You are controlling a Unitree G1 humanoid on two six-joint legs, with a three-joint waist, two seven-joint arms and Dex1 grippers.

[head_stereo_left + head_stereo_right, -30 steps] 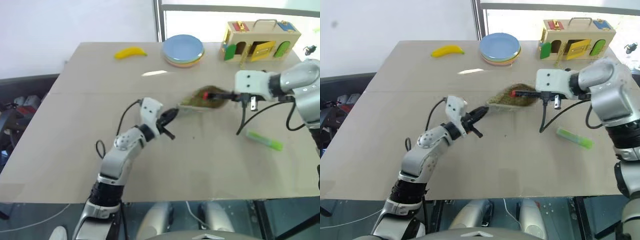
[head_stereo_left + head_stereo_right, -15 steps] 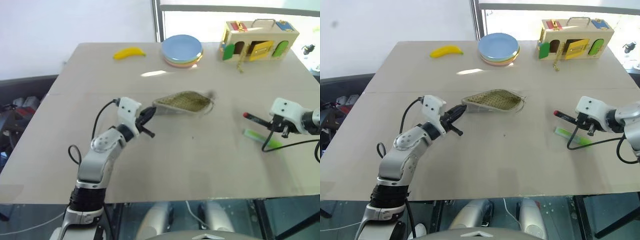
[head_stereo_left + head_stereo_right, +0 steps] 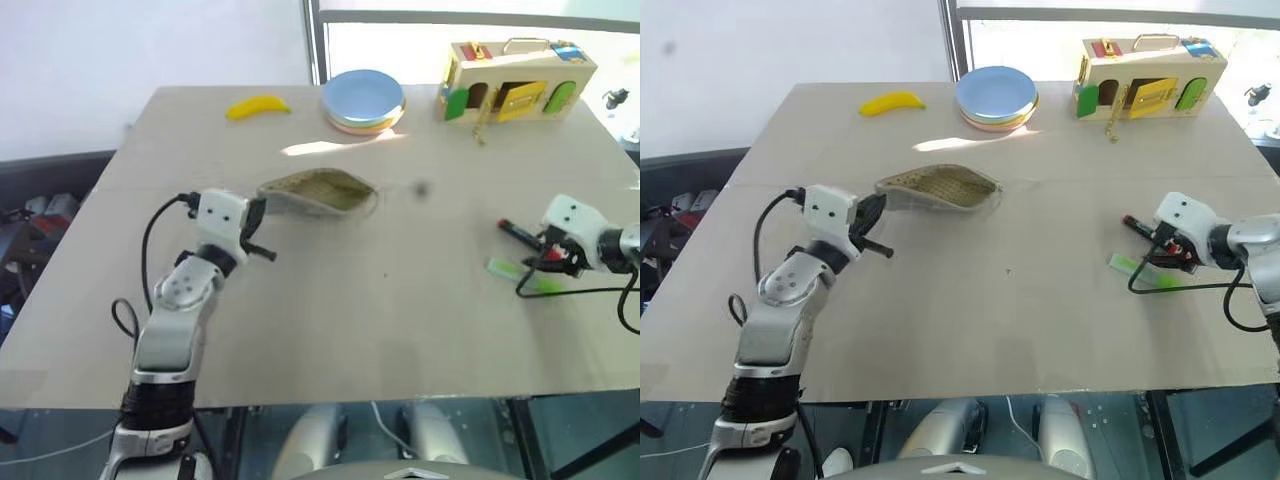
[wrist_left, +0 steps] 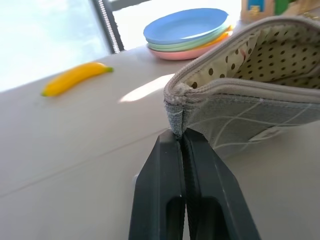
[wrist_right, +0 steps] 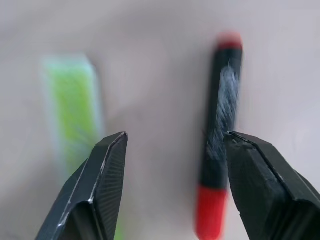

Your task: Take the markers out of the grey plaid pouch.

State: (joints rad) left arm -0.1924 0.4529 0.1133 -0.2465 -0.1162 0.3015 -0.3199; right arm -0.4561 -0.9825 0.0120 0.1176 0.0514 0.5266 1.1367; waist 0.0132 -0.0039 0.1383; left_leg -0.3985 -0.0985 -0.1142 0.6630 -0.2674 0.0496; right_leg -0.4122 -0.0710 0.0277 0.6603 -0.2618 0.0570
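Two robot arms are showing silver-grey metallic segments with rounded joints. The left arm [image 3: 175,320] is carrying a black ribbed band near its base and a loose black cable looping along its side up to a white boxy wrist housing [image 3: 220,212]. The right arm [image 3: 625,245] is ending in a similar white rounded wrist housing [image 3: 568,215], with a thin black cable curling beneath it. Each wrist is bearing two matte black, wedge-shaped tapering fingers [image 5: 95,192] with angular, faceted surfaces.
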